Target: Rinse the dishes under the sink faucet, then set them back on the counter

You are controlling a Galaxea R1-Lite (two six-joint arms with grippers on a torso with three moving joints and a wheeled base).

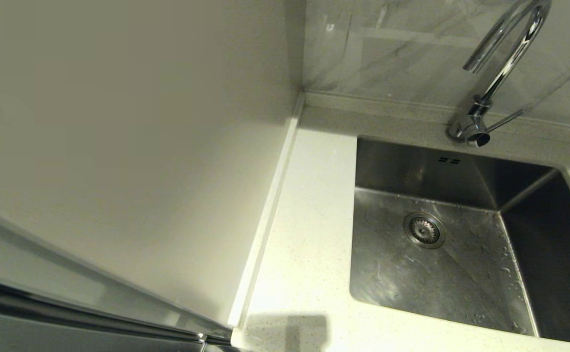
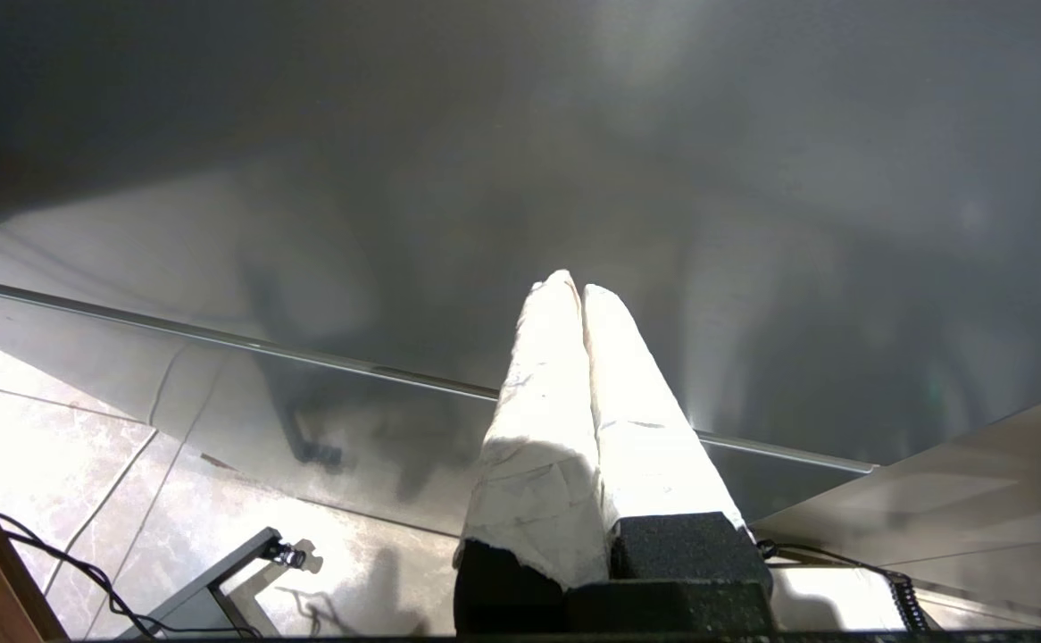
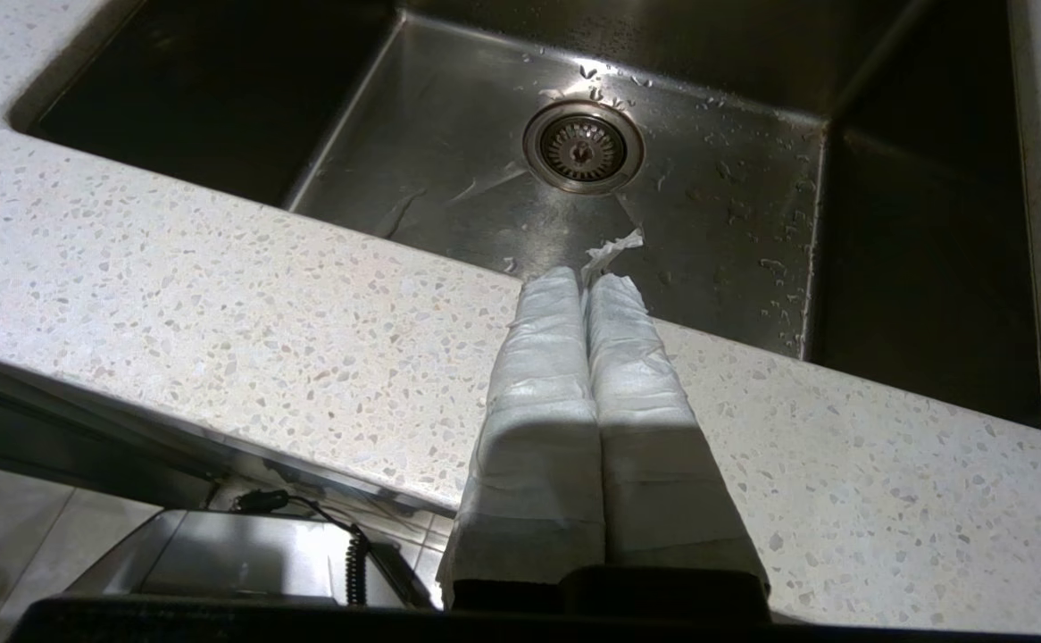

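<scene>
Grippers first: I count two, both wrapped in white. My right gripper (image 3: pixel 585 279) is clenched on nothing and hangs over the near edge of one speckled off-white counter (image 3: pixel 217 313). Just past its tips lies one steel sink (image 1: pixel 461 293), wet with drops, with one round drain (image 3: pixel 583 146) straight ahead. Farthest back stands one shiny curved faucet (image 1: pixel 502 68) with a thin lever. My left gripper (image 2: pixel 571 288) is clenched too, down by a dark cabinet front.
</scene>
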